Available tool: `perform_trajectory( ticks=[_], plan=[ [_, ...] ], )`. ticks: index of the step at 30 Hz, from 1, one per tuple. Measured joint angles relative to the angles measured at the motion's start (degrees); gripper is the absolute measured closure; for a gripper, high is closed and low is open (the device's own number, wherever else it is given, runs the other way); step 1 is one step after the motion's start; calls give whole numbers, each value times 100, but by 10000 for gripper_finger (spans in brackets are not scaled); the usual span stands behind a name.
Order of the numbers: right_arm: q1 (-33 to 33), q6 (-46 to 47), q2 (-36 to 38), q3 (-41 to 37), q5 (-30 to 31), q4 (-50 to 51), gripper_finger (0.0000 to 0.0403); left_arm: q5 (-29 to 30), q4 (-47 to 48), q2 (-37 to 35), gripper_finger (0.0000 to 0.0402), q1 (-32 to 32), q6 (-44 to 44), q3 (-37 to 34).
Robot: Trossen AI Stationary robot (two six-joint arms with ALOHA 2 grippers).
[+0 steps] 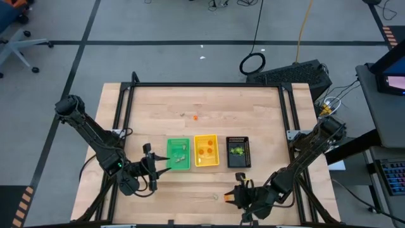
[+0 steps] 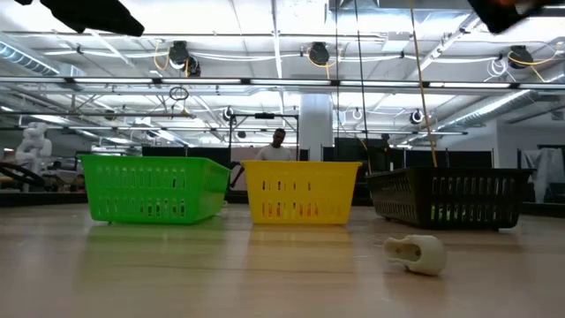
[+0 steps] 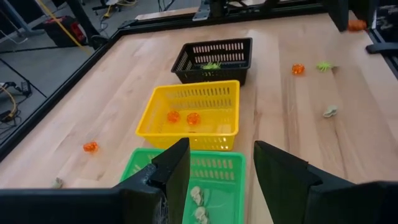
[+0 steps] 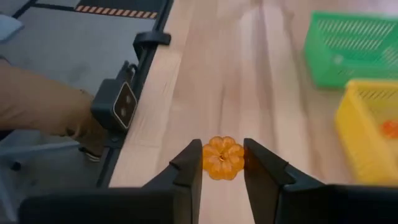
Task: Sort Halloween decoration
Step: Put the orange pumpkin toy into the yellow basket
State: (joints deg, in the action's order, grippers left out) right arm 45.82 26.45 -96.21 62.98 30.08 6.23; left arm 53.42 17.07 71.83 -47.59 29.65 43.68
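- Near the desk's front edge, toward its right corner, we log the right gripper [image 4: 222,163], clenched on an orange pumpkin trinket [image 4: 222,158] pinched between its two fingers above the wood.
- Just beside that gripper on the desk [image 1: 209,104], we note one pale whitish trinket [image 2: 417,251] lying on its side, close to the front edge.
- Over the near end of the green tray [image 1: 178,154], we record the left gripper [image 3: 219,163], its fingers parted and grasping nothing.
- Green tray: we count pale whitish pieces [image 3: 198,196] on its floor.
- Yellow tray [image 1: 206,151], middle of the row of three: we list three orange pieces [image 3: 183,117] inside.
- Black tray [image 1: 238,152], right end of the row: we list a yellow-green piece [image 3: 211,65] inside.
- Loose on the desk: one orange piece [image 1: 195,117] behind the trays toward the back edge; another orange piece [image 3: 298,69] and a yellow-green one [image 3: 324,65] seen from the left wrist, whose exact place we cannot tell.
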Motion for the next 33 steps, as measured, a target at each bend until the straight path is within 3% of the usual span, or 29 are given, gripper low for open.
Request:
perform_trajectory(
  ticks=[7,17,24,33],
  plan=[
    [-192,-1173,772,1,31,359,329,89,-94,0,223,0,7,0],
    [-470,-2692,1370,2,184,494,329,229,-931,0,223,0,0,0],
    [-675,-3213,1686,2,141,787,329,571,-925,0,223,41,4,0],
    [-835,-3168,1812,2,137,875,329,519,-911,22,223,291,10,0]
  ],
)
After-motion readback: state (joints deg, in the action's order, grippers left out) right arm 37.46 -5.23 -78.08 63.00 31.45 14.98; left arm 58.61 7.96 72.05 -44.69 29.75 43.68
